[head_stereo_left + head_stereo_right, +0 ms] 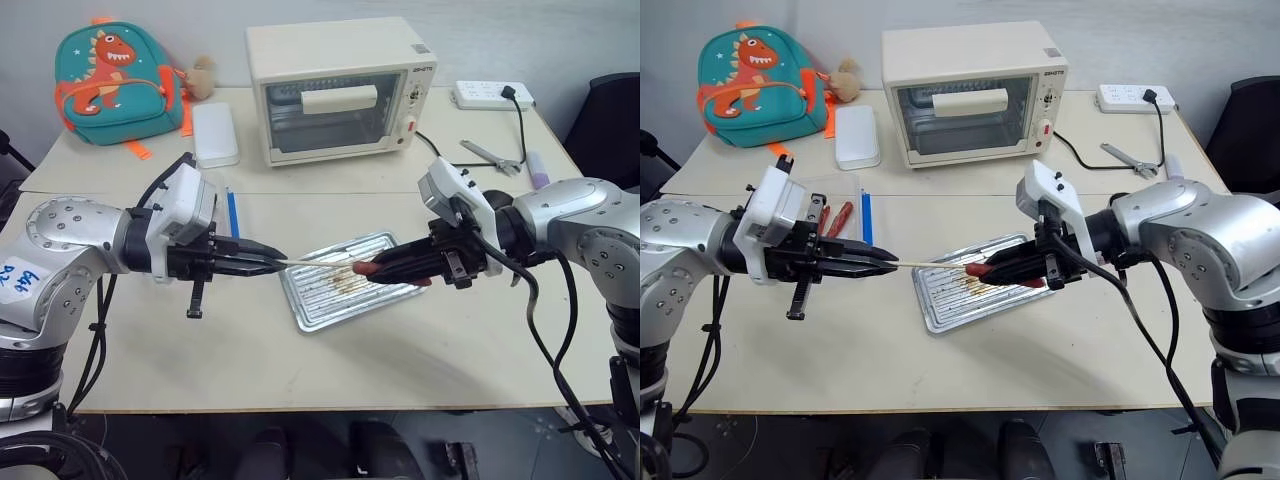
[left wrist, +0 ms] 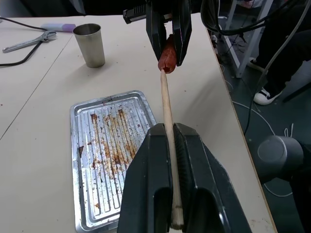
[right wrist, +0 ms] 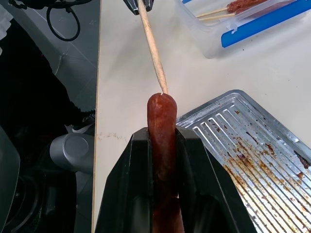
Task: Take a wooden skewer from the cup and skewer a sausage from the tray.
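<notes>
My left gripper (image 1: pixel 272 262) is shut on the back end of the wooden skewer (image 1: pixel 318 262), held about level and pointing to the right. My right gripper (image 1: pixel 375 270) faces it, shut on the dark-red sausage (image 3: pixel 163 131), whose end sticks out past the fingertips. The skewer's tip (image 3: pixel 162 90) touches the middle of that sausage end. Both hang a little above the silver ridged tray (image 1: pixel 320 300), which has brown grease marks. The grey steel cup (image 2: pixel 91 44) stands upright on the table beyond the tray.
A toaster oven (image 1: pixel 340 88), a white box (image 1: pixel 215 133) and a dinosaur backpack (image 1: pixel 115 82) stand at the back. A power strip (image 1: pixel 490 95) and wrench (image 1: pixel 490 155) lie at back right. A clear blue-edged plastic tray (image 3: pixel 233 24) holds skewered sausages.
</notes>
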You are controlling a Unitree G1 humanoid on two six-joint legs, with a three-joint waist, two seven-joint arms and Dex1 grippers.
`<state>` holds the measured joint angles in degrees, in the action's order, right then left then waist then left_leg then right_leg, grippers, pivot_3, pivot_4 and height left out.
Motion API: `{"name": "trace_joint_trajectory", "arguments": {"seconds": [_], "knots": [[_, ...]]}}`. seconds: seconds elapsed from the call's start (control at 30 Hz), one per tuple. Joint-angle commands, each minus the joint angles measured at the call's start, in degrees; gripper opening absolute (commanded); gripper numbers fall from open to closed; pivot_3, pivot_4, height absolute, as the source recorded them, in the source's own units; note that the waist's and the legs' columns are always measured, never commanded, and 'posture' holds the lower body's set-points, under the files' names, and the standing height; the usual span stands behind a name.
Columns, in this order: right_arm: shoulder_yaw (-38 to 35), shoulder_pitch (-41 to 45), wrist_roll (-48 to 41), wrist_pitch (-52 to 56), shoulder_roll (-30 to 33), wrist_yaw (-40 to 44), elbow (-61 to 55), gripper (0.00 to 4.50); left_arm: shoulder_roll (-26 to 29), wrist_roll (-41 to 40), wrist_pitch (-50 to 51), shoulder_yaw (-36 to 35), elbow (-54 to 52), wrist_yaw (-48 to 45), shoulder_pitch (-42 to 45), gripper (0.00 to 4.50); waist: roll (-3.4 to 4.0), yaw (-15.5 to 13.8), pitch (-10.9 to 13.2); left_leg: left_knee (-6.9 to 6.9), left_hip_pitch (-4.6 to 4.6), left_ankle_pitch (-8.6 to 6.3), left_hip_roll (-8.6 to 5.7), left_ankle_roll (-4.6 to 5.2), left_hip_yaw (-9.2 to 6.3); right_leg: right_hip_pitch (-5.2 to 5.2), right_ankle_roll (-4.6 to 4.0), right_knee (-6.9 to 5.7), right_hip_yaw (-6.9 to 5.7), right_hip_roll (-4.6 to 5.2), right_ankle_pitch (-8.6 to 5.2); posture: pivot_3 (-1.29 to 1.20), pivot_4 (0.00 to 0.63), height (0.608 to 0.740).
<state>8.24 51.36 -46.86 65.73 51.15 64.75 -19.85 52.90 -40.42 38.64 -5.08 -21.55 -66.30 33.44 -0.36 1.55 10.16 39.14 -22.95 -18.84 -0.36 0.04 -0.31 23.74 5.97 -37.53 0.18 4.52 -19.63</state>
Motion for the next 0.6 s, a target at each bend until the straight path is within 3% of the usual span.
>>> {"name": "trace_joint_trajectory", "arguments": {"seconds": [0.03,0.6], "knots": [[-3.0,2.1,-2.6,0.3,-0.9,-0.1,-1.4,0.63,-0.2,-0.5,-0.7,-0.1,-1.2,-0.1,0.9,0.0,0.0,0.0,0.0,0.0,0.0,0.0,0.0,0.0,0.0,0.0,0.0,0.0,0.0,0.0,0.0,0.0,0.15,0.74],[-2.5,2.0,-1.5,-0.3,-1.0,-0.3,-0.5,0.63,0.0,0.2,-1.5,0.0,-0.5,-0.6,1.1,0.0,0.0,0.0,0.0,0.0,0.0,0.0,0.0,0.0,0.0,0.0,0.0,-0.01,0.0,0.0,0.0,0.0,0.15,0.74]]}}
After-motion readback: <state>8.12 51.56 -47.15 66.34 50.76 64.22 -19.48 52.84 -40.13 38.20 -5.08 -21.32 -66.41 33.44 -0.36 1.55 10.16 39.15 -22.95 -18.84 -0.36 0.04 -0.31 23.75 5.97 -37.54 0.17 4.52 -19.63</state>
